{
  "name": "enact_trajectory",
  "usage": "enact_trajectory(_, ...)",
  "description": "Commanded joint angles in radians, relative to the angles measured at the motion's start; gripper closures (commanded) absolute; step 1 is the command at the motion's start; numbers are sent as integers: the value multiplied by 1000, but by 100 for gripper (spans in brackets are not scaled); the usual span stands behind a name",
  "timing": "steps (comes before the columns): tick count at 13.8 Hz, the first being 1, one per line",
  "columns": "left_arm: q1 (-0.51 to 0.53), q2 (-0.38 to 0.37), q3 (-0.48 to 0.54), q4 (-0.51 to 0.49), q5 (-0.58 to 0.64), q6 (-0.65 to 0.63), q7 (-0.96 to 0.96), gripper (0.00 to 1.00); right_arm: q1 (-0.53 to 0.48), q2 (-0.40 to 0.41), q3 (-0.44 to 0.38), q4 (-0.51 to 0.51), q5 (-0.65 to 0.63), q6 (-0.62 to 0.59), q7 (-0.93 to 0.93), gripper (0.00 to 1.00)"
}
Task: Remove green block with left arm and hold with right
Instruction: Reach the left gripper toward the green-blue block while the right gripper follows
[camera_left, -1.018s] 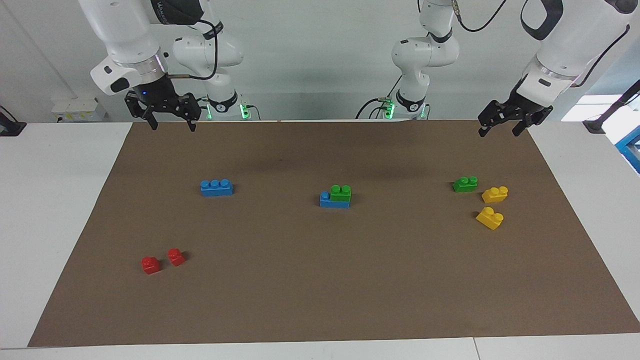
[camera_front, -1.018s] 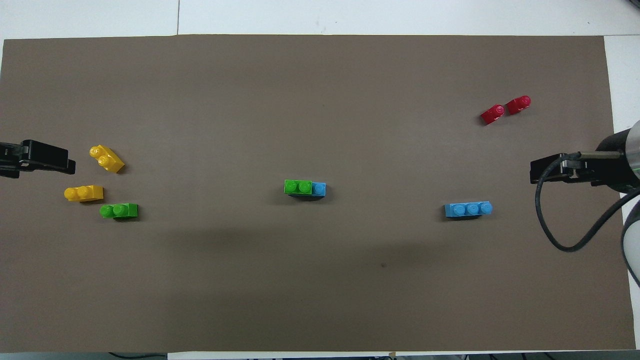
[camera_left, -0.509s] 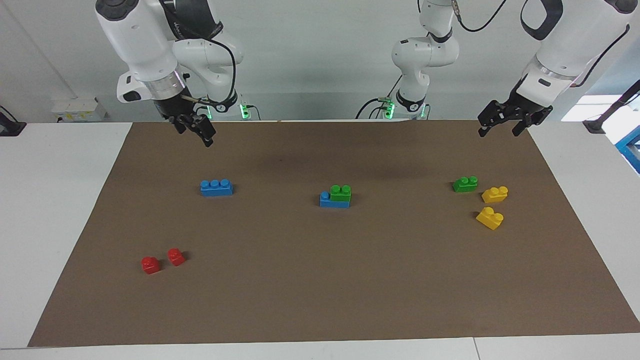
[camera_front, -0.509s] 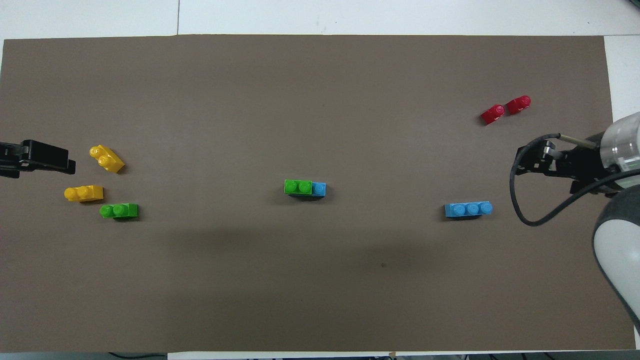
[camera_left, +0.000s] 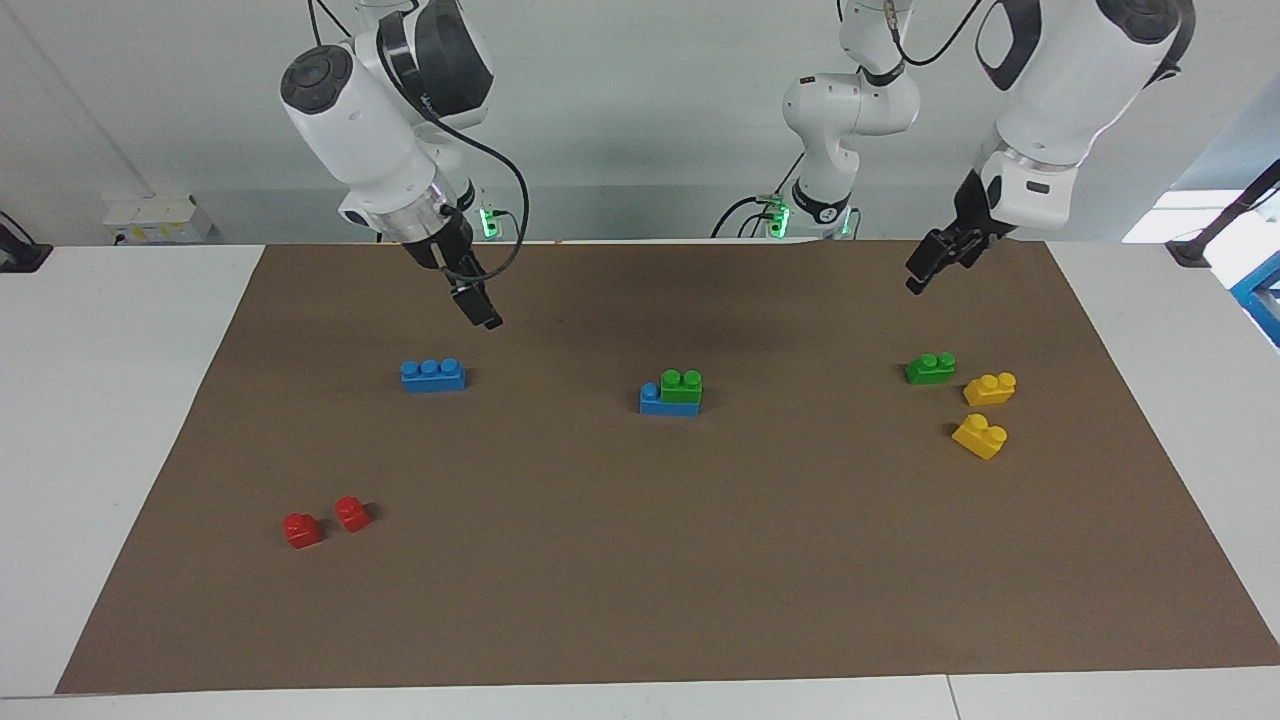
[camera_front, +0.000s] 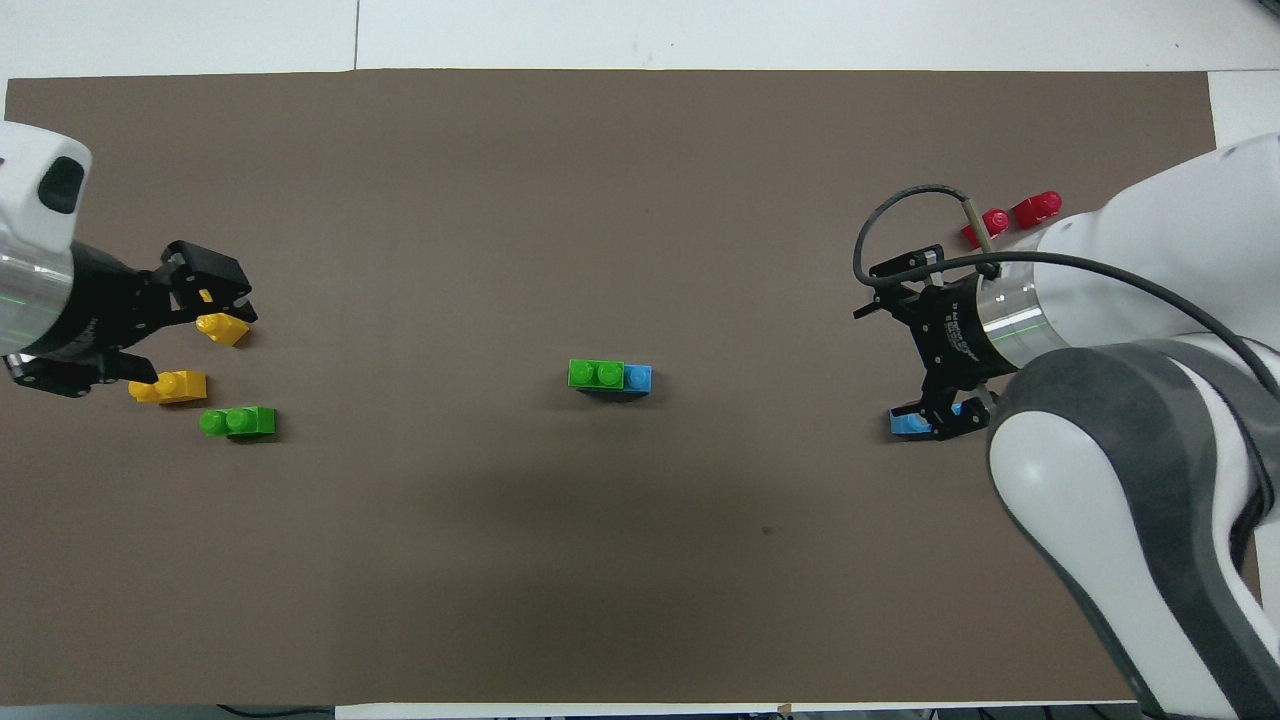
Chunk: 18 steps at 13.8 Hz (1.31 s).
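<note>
White desk (camera_left: 120, 420) fills frame, brown mat (camera_left: 640, 560) spread over most of it, edge to edge. Seam in desk top visible lower right of facing view. Pale grey-white wall (camera_left: 640, 120) across top, soft even light, faint shadows on mat near top centre. White socket box (camera_left: 160, 218) on wall, upper left. Bright window patch (camera_left: 1180, 215) at right edge, blue item (camera_left: 1262, 300) just below it.

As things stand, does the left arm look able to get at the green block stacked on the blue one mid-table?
Probably yes. The green block sits exposed atop the blue block, nothing beside it. The left gripper hangs open, empty, above the mat, with bare mat between.
</note>
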Motion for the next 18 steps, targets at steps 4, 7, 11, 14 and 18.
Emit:
enact_trajectory(4, -154, -93, 11, -183, 15, 162, -693, 0, 51, 73, -1, -73, 223, 169, 69, 4)
enact_trajectory(7, -215, -93, 11, -223, 15, 214, -899, 0, 103, 115, -1, -73, 288, 271, 188, 4)
enact_trajectory(11, -303, -49, 11, -237, 15, 274, -1111, 0, 192, 159, -1, -122, 297, 439, 239, 4)
enact_trajectory(14, -352, 17, 9, -244, 14, 341, -1290, 0, 204, 173, -1, -146, 319, 453, 215, 3)
enact_trajectory(18, -401, 109, 9, -246, 5, 421, -1404, 0, 252, 178, -1, -224, 381, 558, 173, 3)
